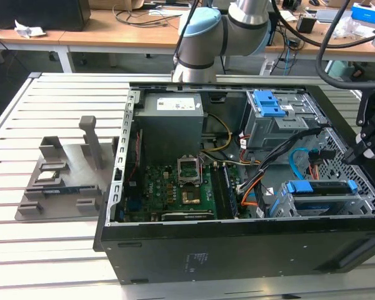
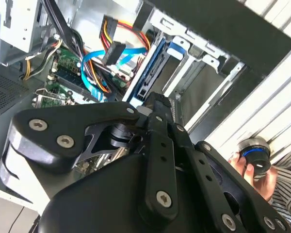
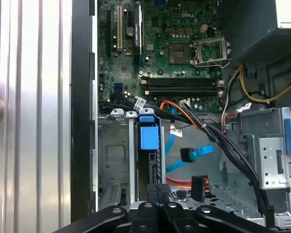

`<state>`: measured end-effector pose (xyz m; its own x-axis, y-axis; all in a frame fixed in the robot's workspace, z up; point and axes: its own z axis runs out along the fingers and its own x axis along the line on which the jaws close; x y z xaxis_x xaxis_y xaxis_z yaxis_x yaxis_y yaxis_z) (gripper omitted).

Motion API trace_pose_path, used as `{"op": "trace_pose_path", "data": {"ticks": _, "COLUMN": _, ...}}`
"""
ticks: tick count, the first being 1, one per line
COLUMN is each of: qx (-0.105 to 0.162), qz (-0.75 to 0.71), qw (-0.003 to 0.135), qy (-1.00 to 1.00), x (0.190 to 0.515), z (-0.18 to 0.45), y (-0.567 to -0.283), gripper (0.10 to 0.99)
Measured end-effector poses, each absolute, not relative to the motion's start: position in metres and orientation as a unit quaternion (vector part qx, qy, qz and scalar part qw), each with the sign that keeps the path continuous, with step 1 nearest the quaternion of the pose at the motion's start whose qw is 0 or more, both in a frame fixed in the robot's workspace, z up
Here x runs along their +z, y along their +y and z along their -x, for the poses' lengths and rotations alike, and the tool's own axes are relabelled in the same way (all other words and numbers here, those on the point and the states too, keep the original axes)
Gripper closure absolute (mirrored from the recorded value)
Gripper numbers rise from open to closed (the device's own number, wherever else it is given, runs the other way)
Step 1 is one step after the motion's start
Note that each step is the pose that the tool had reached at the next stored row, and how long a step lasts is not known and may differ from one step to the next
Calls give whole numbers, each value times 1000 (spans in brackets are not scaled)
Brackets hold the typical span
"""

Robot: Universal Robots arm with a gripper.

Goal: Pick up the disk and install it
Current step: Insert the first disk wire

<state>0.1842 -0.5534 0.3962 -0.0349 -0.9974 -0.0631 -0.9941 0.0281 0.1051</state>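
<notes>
The disk lies edge-up in the drive cage at the case's front corner, on the exterior view's right. Its blue carrier rail runs along the top, with the dark drive edge below it in a cage slot. In the second wrist view the disk stands in the cage beside blue and orange cables. My gripper hangs at the case's right wall, just off the disk's outer end. Its fingers are shut together, tips at the disk's end; contact is unclear. The gripper points into the cage.
The open computer case lies on a slatted table. Inside are the motherboard, a grey power supply box, a bright blue latch and loose cables. A grey fixture sits on the exterior view's left. A person's hand holds a button.
</notes>
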Motion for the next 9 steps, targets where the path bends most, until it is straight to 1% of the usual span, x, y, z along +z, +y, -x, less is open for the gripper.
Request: {"op": "trace_pose_path", "data": {"ticks": 9, "qx": -59, "qz": -695, "qw": 15, "qy": -717, "x": 395, "z": -214, "y": -526, "gripper": 980}}
